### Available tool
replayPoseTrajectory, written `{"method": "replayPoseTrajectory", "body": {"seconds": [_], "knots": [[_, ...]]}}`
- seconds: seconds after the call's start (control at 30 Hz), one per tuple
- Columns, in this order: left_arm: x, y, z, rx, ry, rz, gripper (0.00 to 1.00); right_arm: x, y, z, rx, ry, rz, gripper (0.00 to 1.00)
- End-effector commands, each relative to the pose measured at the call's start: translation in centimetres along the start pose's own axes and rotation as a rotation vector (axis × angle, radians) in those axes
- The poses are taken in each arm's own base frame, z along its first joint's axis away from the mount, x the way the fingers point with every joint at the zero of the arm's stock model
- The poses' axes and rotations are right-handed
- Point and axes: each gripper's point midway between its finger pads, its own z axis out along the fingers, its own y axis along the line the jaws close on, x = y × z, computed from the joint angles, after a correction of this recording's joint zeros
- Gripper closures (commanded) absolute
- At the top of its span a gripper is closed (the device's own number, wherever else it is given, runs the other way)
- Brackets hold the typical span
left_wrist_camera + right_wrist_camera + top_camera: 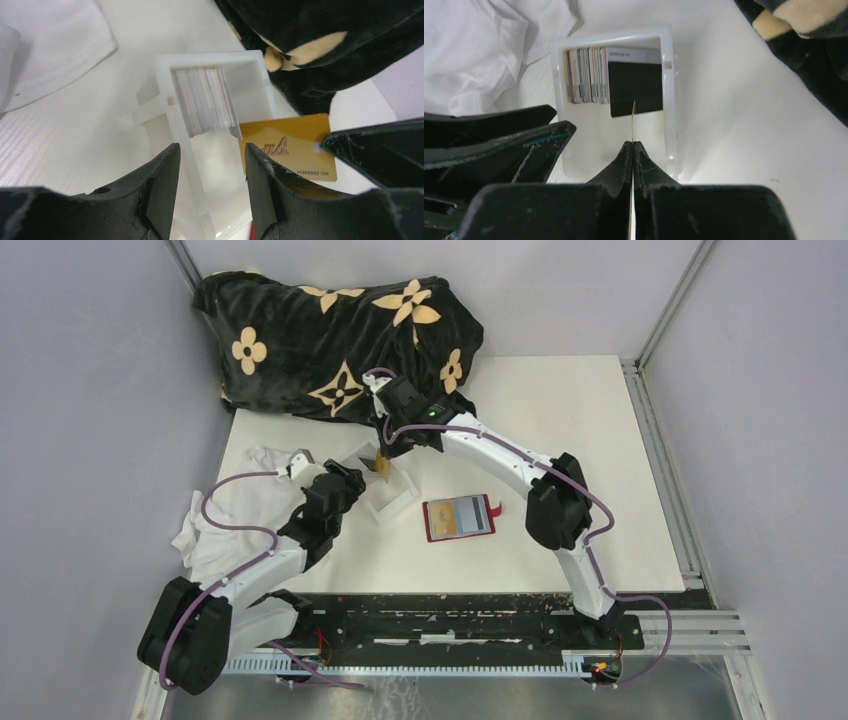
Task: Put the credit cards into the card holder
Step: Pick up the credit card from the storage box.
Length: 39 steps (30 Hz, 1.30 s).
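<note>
Nearest the lens, the mounting rail (440,625) is carrying both arms. From above, the left fingers (356,478) are hovering at the clear box (392,498). The right fingers (384,452) are pinching a gold card (381,468) upright right at that box. The card holder (459,518) is lying open on the desk (560,420), well to the right of both sets of fingers, with cards showing inside. A white cloth (225,515) is lying left of the left fingers, and a black flowered blanket (330,335) is bunching beyond the right ones.

At the left wrist, the fingers are standing moderately apart with the box's wall running between them; whether they are touching it I cannot tell. A stack of cards (205,100) is standing on edge inside, just ahead. The gold card is hanging to their right, gripped at its far end.

At the right wrist, the fingers are pressing together on the gold card, seen edge-on. Beyond them the stack is sitting at the box's left end, with a black-backed card (635,85) facing the tips.
</note>
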Motion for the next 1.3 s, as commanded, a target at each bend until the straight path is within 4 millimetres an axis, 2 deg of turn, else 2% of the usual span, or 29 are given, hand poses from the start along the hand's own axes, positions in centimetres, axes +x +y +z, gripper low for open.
{"method": "replayPoseTrajectory", "body": {"seconds": [0.0, 0.1, 0.27, 0.53, 0.63, 0.77, 0.93, 1.1, 1.27], "knots": [[-3.0, -4.4, -0.9, 0.147, -0.053, -0.014, 0.42, -3.0, 1.7, -5.3, -0.045, -0.125, -0.026, 0.99], [-3.1, -5.8, -1.7, 0.226, -0.039, -0.020, 0.42, -2.0, 1.9, -7.4, -0.066, -0.131, -0.022, 0.99], [-2.5, -8.4, -3.4, 0.394, 0.011, -0.033, 0.42, 0.8, 2.0, -11.2, -0.107, -0.141, -0.004, 0.99], [0.4, -11.7, -6.5, 0.675, 0.148, 0.007, 0.43, 6.9, 2.1, -16.1, -0.195, -0.111, 0.054, 0.99], [1.8, -12.9, -8.3, 0.805, 0.210, 0.050, 0.46, 8.5, 2.4, -17.8, -0.234, -0.122, 0.079, 0.99], [3.7, -14.2, -11.0, 0.951, 0.283, 0.126, 0.46, 10.3, 2.6, -19.2, -0.285, -0.118, 0.110, 0.99], [6.3, -15.1, -13.9, 1.080, 0.373, 0.228, 0.45, 11.6, 2.4, -20.1, -0.328, -0.117, 0.144, 0.99], [8.1, -14.9, -15.2, 1.135, 0.441, 0.275, 0.44, 12.2, 2.4, -20.7, -0.366, -0.117, 0.174, 0.99], [8.6, -14.7, -16.2, 1.192, 0.457, 0.287, 0.44, 12.4, 2.4, -21.3, -0.388, -0.127, 0.199, 0.99]]}}
